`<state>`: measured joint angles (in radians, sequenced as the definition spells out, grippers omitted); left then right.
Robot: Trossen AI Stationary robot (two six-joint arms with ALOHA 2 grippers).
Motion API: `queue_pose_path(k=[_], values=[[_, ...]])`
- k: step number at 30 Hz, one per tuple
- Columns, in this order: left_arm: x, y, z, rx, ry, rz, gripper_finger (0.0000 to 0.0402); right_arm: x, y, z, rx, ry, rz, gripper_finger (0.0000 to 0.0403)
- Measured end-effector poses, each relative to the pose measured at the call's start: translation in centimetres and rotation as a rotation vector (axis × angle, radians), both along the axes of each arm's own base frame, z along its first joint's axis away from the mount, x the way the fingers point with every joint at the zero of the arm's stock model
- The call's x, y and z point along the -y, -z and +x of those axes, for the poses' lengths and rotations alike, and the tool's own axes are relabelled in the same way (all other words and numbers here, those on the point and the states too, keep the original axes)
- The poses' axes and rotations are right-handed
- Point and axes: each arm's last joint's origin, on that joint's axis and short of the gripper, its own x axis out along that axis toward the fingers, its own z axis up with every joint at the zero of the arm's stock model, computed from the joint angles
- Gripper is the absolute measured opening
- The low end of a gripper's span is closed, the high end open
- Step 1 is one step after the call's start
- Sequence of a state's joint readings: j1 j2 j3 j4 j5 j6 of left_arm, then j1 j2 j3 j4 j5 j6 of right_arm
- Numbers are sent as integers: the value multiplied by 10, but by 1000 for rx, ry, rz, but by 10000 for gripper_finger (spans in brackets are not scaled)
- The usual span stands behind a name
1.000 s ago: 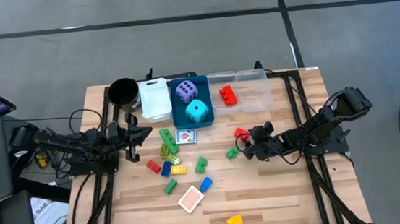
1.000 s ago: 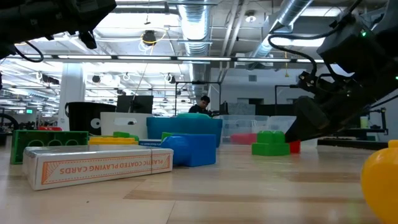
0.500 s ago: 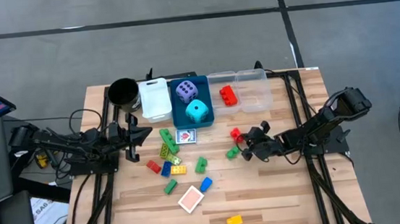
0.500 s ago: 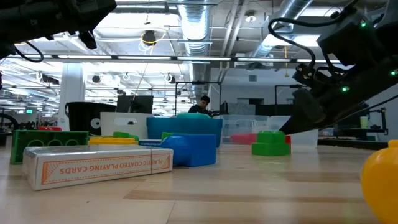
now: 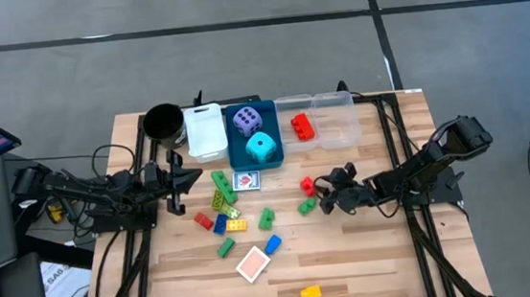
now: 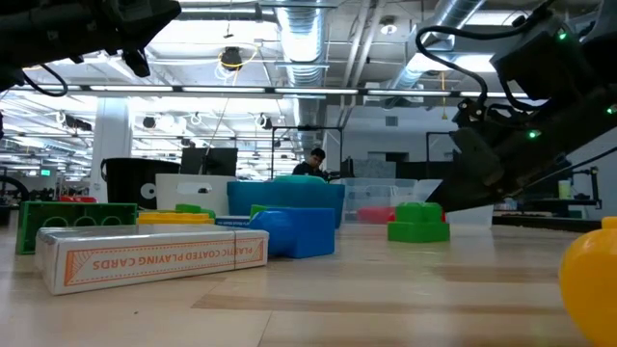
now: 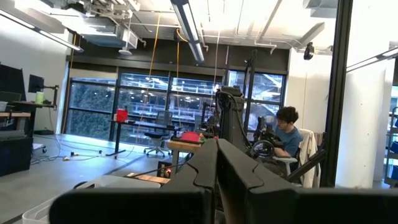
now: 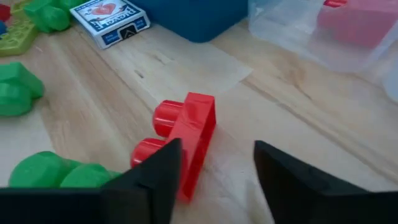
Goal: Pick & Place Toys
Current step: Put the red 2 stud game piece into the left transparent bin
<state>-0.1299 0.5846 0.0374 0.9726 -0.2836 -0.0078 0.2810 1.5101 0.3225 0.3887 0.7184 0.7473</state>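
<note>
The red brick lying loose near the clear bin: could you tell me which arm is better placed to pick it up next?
The right. Its right gripper sits open beside the red brick, while the shut left gripper waits across the table.

Worktop [image 5: 380, 254] layout, bins behind loose toys
Cup [image 5: 162, 122] and three bins [image 5: 254, 154] line the rear edge; two dice [image 5: 248, 121] sit in the middle bin; bricks [image 5: 221, 193] and card boxes [image 5: 253, 264] lie before them.

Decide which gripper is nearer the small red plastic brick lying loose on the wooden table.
Right. The right gripper sits open just beside the small red plastic brick, fingers apart from it. The left gripper waits, shut, across the table beyond the scattered toys.
</note>
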Motion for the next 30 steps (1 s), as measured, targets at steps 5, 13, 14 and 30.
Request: queue_pose_path(k=[5,13,14,30], values=[[0,0,0,0,0,0,3,-1,-1,1,11,-9,18,263],[0,0,0,0,0,0,3,-3,-5,6,61,-60,51,271],[0,0,0,0,0,0,3,-3,-5,6,65,-64,52,271],[0,0,0,4,10,-21,3,-4,-3,6,0,-99,49,271]])
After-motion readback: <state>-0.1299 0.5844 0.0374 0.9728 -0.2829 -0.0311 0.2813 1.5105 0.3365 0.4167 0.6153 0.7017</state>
